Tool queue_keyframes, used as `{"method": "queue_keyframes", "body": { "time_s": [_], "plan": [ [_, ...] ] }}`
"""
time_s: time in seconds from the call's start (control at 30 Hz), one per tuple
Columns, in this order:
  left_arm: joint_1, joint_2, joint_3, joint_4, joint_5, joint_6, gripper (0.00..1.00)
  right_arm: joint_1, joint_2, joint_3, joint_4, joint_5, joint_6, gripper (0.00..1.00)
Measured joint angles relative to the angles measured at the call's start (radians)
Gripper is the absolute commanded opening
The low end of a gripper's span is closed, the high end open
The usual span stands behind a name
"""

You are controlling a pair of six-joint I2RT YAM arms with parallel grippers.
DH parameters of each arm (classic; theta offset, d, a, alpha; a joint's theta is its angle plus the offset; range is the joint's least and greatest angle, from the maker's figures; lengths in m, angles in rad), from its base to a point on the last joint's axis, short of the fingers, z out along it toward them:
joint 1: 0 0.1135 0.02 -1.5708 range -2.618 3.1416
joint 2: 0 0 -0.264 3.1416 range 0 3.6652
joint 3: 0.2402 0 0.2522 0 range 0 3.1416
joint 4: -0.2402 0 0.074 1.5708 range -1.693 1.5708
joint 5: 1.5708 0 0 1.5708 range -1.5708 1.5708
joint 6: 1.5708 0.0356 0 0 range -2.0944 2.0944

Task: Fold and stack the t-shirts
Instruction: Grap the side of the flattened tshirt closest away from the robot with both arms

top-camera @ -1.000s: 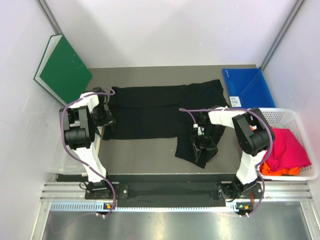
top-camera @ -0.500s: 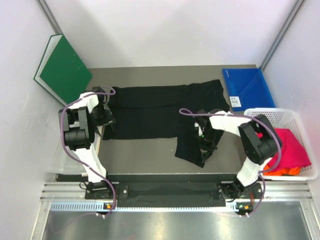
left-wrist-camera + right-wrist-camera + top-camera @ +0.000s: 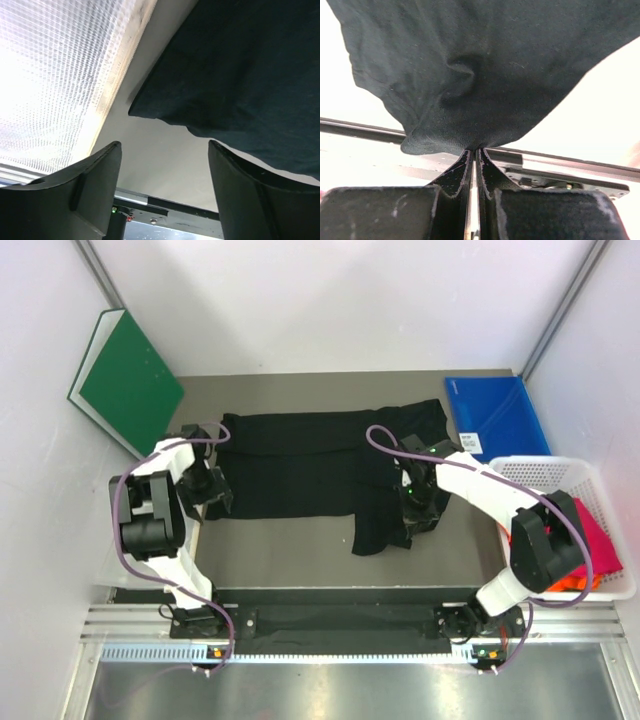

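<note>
A large black t-shirt (image 3: pixel 300 465) lies spread across the grey table. My right gripper (image 3: pixel 415 512) is shut on the cloth of its near right part, which hangs bunched from the closed tips (image 3: pixel 476 150) in the right wrist view, where the black t-shirt (image 3: pixel 470 60) fills the top. My left gripper (image 3: pixel 207 490) stands open at the shirt's near left corner. Its fingers (image 3: pixel 100 170) straddle bare table, with the black t-shirt (image 3: pixel 240 75) just beyond them. A magenta-pink t-shirt (image 3: pixel 600 535) and an orange one (image 3: pixel 572 583) lie in the basket, partly hidden by the right arm.
The white lattice basket (image 3: pixel 610 472) stands at the right edge. A blue folder (image 3: pixel 497 415) lies at the back right, and a green board (image 3: pixel 130 380) leans at the back left. A white lattice wall (image 3: pixel 55 75) runs along the table's left side beside the left gripper.
My right gripper has shut on the black shirt's near right part and carried it back from the front edge; that flap now lies shorter. The left gripper has shifted only slightly.
</note>
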Motion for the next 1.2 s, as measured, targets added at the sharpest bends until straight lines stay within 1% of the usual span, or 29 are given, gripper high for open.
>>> {"method": "queue_keyframes", "body": {
  "time_s": [0.1,0.2,0.5,0.6,0.63,0.7,0.73,0.77,0.8,1.0,1.1,1.2],
  "plan": [
    [0.001,0.0,-0.055,0.034,0.02,0.0,0.75,0.0,-0.001,0.0,-0.012,0.019,-0.023,0.0],
    [0.002,0.011,-0.077,0.056,0.026,-0.002,0.73,-0.001,-0.014,-0.002,-0.012,0.022,-0.038,0.0],
    [0.005,0.042,-0.058,0.055,0.054,-0.029,0.63,-0.003,-0.057,-0.003,-0.012,0.02,-0.058,0.0],
    [0.004,0.069,-0.03,0.039,0.063,-0.036,0.53,-0.008,-0.057,-0.003,-0.013,0.021,-0.069,0.0],
    [0.004,0.078,-0.021,0.033,0.072,-0.037,0.44,-0.008,-0.057,-0.003,-0.013,0.021,-0.071,0.0],
    [0.004,0.093,-0.006,0.026,0.093,-0.05,0.3,-0.011,-0.057,-0.002,-0.014,0.022,-0.077,0.0],
    [0.003,0.099,-0.002,0.029,0.107,-0.058,0.2,-0.013,-0.057,-0.002,-0.016,0.023,-0.081,0.0],
    [0.001,0.101,-0.002,0.034,0.119,-0.065,0.03,-0.014,-0.057,-0.002,-0.017,0.024,-0.083,0.0],
    [-0.002,0.103,-0.001,0.042,0.136,-0.076,0.0,-0.016,-0.057,-0.002,-0.018,0.026,-0.087,0.0],
    [-0.007,0.098,0.003,0.049,0.149,-0.092,0.0,-0.023,-0.057,0.024,-0.043,0.035,-0.098,0.0],
    [-0.006,0.068,0.002,0.086,0.111,-0.091,0.0,-0.026,-0.057,0.055,-0.058,0.037,-0.113,0.0],
    [-0.004,0.001,0.006,0.103,0.068,-0.092,0.0,-0.03,-0.055,0.103,-0.079,0.043,-0.128,0.0]
  ]
}}
